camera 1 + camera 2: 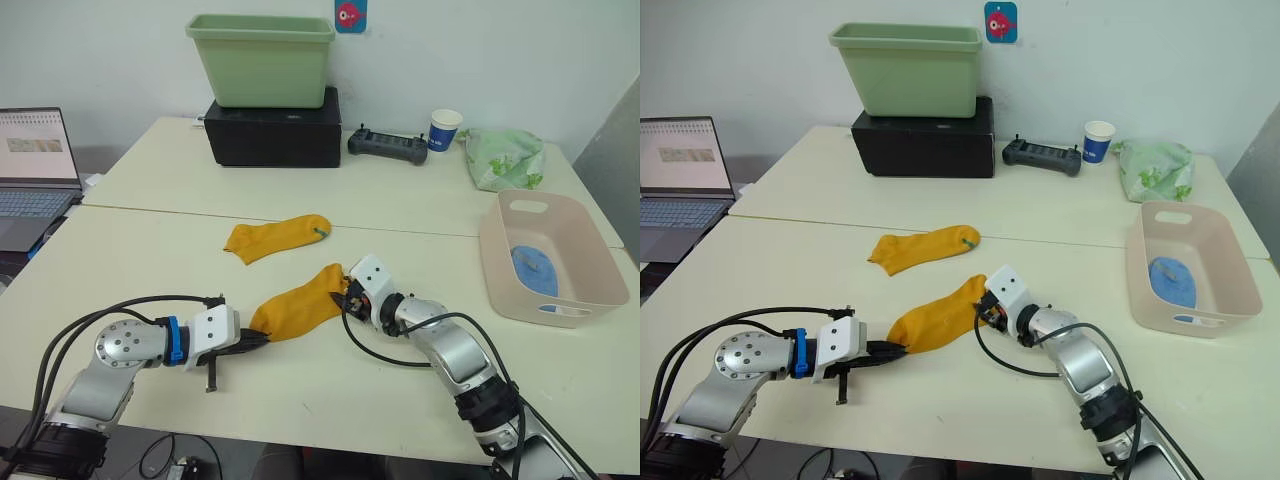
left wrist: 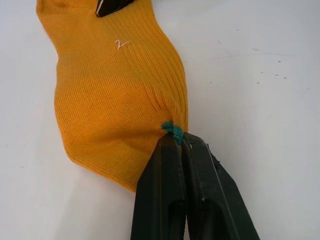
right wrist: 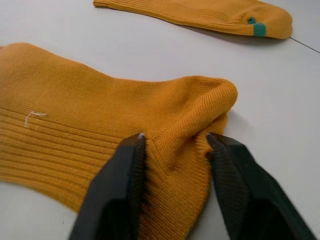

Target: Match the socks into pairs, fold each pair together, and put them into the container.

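Pale surface (image 1: 150, 250), seam across it; white wall behind, green tub (image 1: 262, 58) on black box (image 1: 272, 128), laptop (image 1: 35, 175) at left. Near mustard sock (image 1: 300, 305) pinched in left gripper (image 1: 262, 338) jaws at one end, bunched between half-spread right gripper (image 1: 346, 296) jaws at other; second sock (image 1: 275, 238) beyond. Pink basin (image 1: 590, 262) at right, blue sock (image 1: 534, 270) inside.

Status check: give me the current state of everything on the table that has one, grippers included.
Left gripper: jaws shut on near orange sock.
Right gripper: jaws closing on same sock's other end.
Far orange sock: lying flat, untouched.
Pink container: upright, holds blue socks.
Green tub: upright on black box.

a lab: laptop (image 1: 35, 175) and remote controller (image 1: 387, 146) on tables.
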Available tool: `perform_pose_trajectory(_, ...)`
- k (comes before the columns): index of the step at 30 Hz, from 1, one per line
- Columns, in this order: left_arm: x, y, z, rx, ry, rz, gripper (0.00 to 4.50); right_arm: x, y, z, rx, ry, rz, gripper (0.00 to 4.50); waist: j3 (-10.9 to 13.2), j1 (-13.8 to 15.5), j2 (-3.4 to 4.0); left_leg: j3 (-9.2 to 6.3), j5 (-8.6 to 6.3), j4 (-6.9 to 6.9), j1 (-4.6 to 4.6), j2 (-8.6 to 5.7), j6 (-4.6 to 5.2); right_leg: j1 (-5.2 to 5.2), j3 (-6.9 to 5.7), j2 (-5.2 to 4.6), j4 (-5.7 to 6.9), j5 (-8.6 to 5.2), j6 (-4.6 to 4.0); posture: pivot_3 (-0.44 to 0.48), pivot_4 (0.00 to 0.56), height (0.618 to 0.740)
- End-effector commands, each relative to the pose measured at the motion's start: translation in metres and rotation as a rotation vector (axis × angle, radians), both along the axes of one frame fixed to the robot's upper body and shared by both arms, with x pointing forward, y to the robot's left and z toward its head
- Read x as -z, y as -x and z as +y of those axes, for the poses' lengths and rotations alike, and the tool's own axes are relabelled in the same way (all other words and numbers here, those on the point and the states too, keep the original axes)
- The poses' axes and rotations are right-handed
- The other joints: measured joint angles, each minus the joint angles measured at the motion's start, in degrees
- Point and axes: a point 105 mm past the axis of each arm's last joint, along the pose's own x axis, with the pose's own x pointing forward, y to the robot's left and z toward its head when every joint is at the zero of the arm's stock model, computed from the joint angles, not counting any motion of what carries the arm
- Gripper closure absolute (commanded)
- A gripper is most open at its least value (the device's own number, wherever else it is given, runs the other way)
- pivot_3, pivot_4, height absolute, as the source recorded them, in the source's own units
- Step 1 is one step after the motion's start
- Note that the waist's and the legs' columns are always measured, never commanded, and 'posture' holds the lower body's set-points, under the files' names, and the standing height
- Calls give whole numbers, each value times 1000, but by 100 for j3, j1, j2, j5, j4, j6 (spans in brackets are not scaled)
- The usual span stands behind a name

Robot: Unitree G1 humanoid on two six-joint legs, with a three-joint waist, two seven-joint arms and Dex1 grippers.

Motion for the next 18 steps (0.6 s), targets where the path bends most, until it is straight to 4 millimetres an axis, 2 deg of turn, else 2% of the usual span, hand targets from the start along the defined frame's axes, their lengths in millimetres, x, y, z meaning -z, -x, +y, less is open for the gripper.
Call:
perform_pose_trajectory(1, 1, -6, 7, -33, -19, -24, 4500, -10, 3, -9, 14, 3, -35, 3816, 0, 1, 1, 1, 0, 0, 0, 0, 0, 0, 1, 0, 0, 0, 0, 0, 150, 696)
perform_pose_trajectory(3, -1, -11, 5, -29, -15, -41, 4500, -11, 6, -14, 25, 5, -34, 4476, 1, 8, 1, 0, 0, 0, -1, -1, 0, 0, 0, 0, 0, 0, 0, 0, 150, 696)
perform_pose_trajectory(6, -7, -20, 0, -8, -6, -68, 4500, -14, 16, -26, 66, -8, -20, 4476, 1, 32, 2, -1, 0, 0, -3, -2, 0, 0, -4, -1, 0, 0, 0, 0, 150, 696)
perform_pose_trajectory(12, -11, -24, -6, 32, -2, -75, 4500, -23, 34, -42, 121, -27, 13, 4476, 1, 15, 2, 0, 0, 0, -9, -2, 0, -3, -1, -1, -4, 0, 0, 0, 150, 696)
perform_pose_trajectory(15, -9, -19, -19, 101, 16, -26, 4500, -26, 67, -60, 152, -29, 74, 4476, 3, 43, 4, -9, 0, 0, -17, -2, -1, -2, -10, -2, -6, -1, 2, 0, 150, 696)
perform_pose_trajectory(18, -3, -14, -23, 140, 6, -6, 4500, -21, 79, -65, 184, -21, 121, 4476, 3, 23, 4, -6, 0, 0, -23, -2, -1, -3, -10, -4, -12, -2, 3, 0, 150, 696)
